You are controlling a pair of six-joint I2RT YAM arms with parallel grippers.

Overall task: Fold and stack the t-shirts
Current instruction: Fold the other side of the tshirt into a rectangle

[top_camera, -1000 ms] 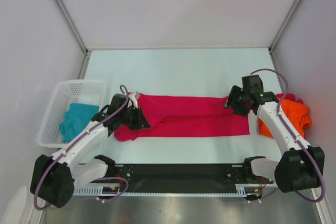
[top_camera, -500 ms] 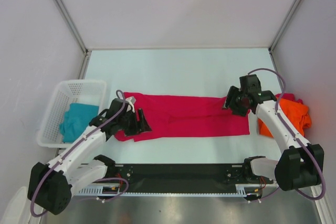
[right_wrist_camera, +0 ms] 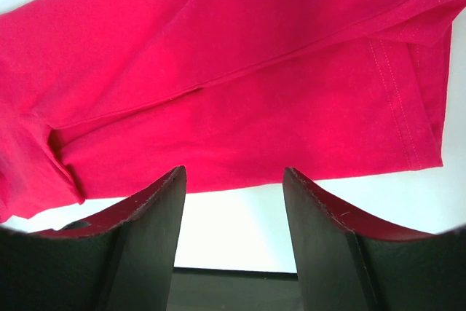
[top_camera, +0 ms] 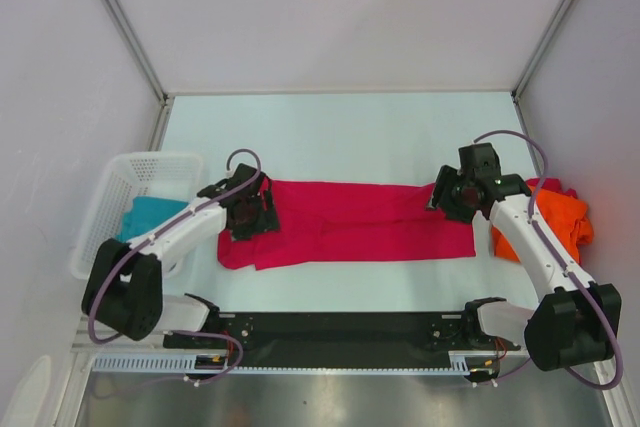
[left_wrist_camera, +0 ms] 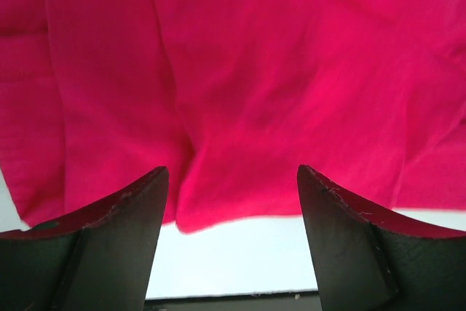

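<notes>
Top view: the pink shirt [top_camera: 360,232] is laid flat at the centre of the table [top_camera: 340,137] as a long folded band running from 9 o'clock to 3 o'clock. The orange shirt [top_camera: 562,215] is bunched at the 3 o'clock edge of the table, just beside the end of the pink shirt; contact between the two is hidden by the right arm. The teal shirt [top_camera: 150,219] is crumpled inside the basket [top_camera: 130,159], which is set at the 9 o'clock edge.

The left gripper [left_wrist_camera: 231,174] is positioned over the 9 o'clock end of the pink shirt. Its jaws are spread apart and nothing is held; only cloth and a strip of table are seen between them.

The right gripper [right_wrist_camera: 234,174] is positioned over the 3 o'clock end of the pink shirt. Its jaws are likewise parted and empty, with the hemmed edge seen beneath.
</notes>
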